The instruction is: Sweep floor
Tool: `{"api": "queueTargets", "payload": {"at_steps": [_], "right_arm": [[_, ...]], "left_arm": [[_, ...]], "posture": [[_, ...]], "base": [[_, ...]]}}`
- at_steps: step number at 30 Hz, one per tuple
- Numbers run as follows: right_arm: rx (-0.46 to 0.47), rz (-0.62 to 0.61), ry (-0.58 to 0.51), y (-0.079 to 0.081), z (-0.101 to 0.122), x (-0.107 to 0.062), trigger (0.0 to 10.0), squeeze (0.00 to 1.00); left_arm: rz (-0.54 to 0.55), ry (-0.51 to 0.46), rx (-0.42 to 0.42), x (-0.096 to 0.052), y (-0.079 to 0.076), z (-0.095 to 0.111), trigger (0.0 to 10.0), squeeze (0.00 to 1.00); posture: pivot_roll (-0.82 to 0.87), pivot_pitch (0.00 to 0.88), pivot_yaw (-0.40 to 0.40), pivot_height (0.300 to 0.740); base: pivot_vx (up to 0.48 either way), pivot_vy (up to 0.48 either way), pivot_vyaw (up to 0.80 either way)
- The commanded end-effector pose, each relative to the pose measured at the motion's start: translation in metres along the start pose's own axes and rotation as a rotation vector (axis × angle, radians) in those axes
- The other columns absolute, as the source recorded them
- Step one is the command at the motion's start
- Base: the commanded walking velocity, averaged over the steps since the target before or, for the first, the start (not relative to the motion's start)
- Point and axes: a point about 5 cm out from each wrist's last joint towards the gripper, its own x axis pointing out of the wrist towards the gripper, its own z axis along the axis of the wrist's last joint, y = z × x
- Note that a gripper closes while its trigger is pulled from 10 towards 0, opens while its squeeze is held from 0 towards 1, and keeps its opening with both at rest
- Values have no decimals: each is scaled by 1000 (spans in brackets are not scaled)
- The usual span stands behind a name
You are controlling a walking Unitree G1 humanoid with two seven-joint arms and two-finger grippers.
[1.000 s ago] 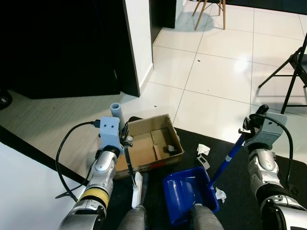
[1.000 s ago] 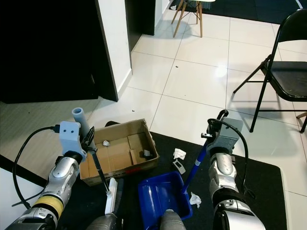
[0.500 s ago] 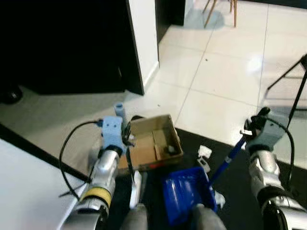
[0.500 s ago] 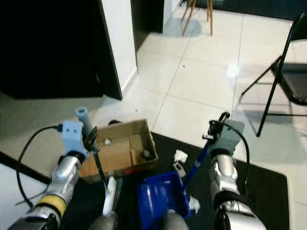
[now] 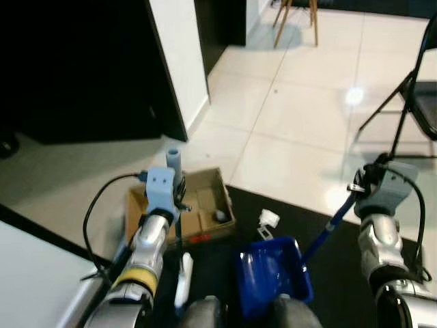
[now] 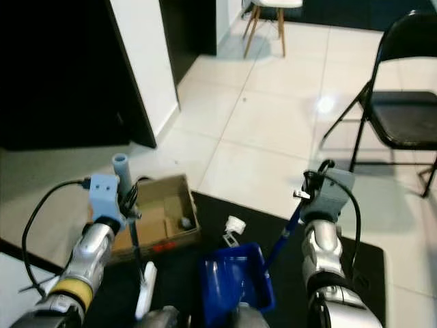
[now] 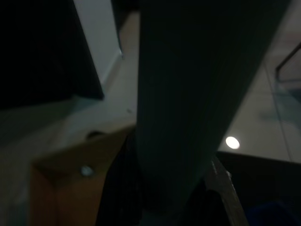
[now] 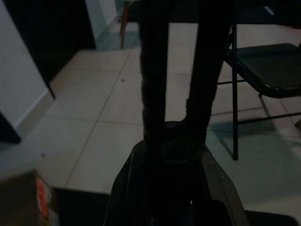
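My left gripper is shut on the thin black handle of a broom, whose white brush head rests on the black mat. The handle's grey end sticks up above the gripper. My right gripper is shut on the blue handle of a blue dustpan, which sits on the mat between my arms. A crumpled white paper lies on the mat just beyond the dustpan.
An open cardboard box with small scraps inside stands at the mat's left edge, beside the broom. A black folding chair is at the right, a wooden-legged chair far back, and a white wall corner at the left. Pale tiles stretch ahead.
The whole picture has shifted and blurred, so the camera has moved. Both grippers keep their hold on the broom and the dustpan handle.
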Motion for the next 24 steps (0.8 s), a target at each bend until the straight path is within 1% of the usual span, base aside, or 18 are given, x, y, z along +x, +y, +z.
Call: {"api": "queueTargets", "payload": {"at_steps": [1,6,7,12,16,24], "right_arm": [[13,-12,-10,-2,1,0,10000,0],[13,-14,-10,-2,1,0,10000,0],[13,-16,-9,-3,1,0,10000,0],[13,-18,-8,-3,1,-1,10000,0],[13,-18,-8,-3,0,-1,10000,0],[15,-18,-15,-3,3,0,10000,0]], "left_arm": [[-6,71,-38,-5,-5,-15,10000,0],[-1,84,-47,-5,-5,-16,10000,0],[-9,90,-34,-5,-5,-16,10000,0],[-14,106,-33,-5,-6,-17,10000,0],[-18,106,-34,-4,-6,-17,10000,0],[-18,96,-35,-3,-7,-15,10000,0]], "posture": [[-16,111,13,740],[-17,112,14,740],[-16,113,15,740],[-17,112,15,740],[-18,112,16,740],[-19,110,17,740]], "base": [[0,0,0],[0,0,0],[0,0,0],[0,0,0],[0,476,0],[0,0,0]]}}
